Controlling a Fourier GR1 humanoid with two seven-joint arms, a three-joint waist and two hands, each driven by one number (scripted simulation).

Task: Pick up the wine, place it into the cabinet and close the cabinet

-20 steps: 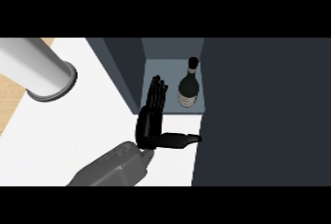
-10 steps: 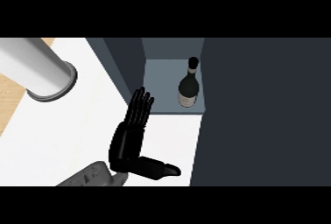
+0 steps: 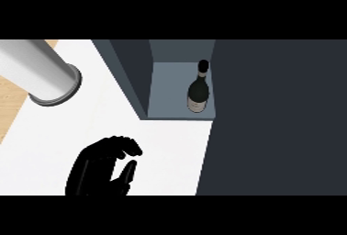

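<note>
One hand (image 3: 102, 167) is showing in our head view, low on the white counter (image 3: 81, 124), coming in from the lower edge left of centre. We cannot tell from this view alone which hand it is, and we are seeing no second hand. Its fingers (image 3: 122, 146) are curling over at the tips, held together, with the thumb (image 3: 128, 170) standing apart across a gap, and they are closing on nothing.

We are seeing the wine (image 3: 198, 91) standing inside the cabinet (image 3: 169, 87), upright on its grey-blue floor, near the right side of the opening and well apart from the hand. A dark panel, the cabinet door (image 3: 278, 119), is filling the right part of the view, its edge just beside the bottle. We are also seeing a large grey cylinder (image 3: 41, 73) standing at the upper left of the counter, and a strip of wooden surface (image 3: 10, 105) at the far left edge.
</note>
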